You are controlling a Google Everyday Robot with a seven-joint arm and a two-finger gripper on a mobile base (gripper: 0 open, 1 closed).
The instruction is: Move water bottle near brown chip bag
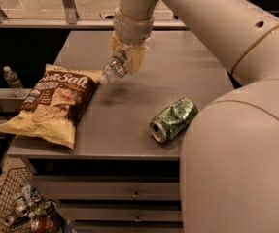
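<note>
The water bottle (114,68) is a small clear ribbed bottle, held tilted in the air with its white cap pointing down-left. My gripper (127,57) is shut on it, above the table just right of the chip bag's top corner. The brown chip bag (53,102) lies flat at the table's left side, dark front with white "Sea Salt" lettering and tan-yellow ends. The bottle casts a shadow on the table beside the bag.
A crushed green can (173,119) lies on the grey table (178,67) at front right. My arm fills the right side of the view. Another small bottle (12,79) stands beyond the table's left edge. A wire basket of litter (25,210) sits on the floor below.
</note>
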